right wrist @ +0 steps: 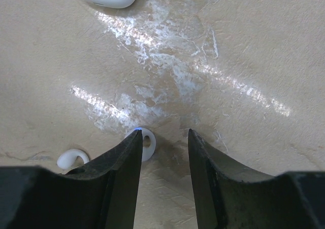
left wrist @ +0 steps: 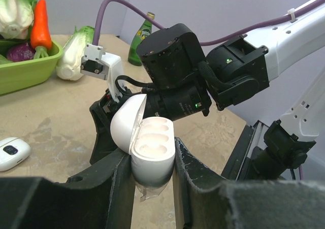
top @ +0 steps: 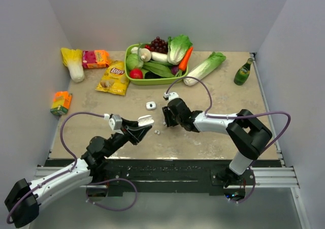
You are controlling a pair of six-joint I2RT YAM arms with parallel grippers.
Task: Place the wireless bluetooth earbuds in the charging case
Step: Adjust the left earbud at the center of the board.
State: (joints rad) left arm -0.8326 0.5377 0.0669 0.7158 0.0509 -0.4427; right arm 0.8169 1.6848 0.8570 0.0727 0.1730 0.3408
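Left gripper (top: 145, 121) clamped on case (left wrist: 152, 142); lid swung open toward 10 o'clock in left wrist view, sockets exposed. Second case (top: 151, 105), closed, flat on tabletop (top: 193, 142) at 12 o'clock from left gripper. Two earbuds (top: 157, 132) loose on tabletop at 3 to 4 o'clock from left gripper. In right wrist view, one earbud (right wrist: 71, 159) lying free; other earbud (right wrist: 147, 143) at 3 o'clock from it, touching inner face of one finger. Right gripper (right wrist: 163, 137) low over tabletop, jaws apart, gripping nothing.
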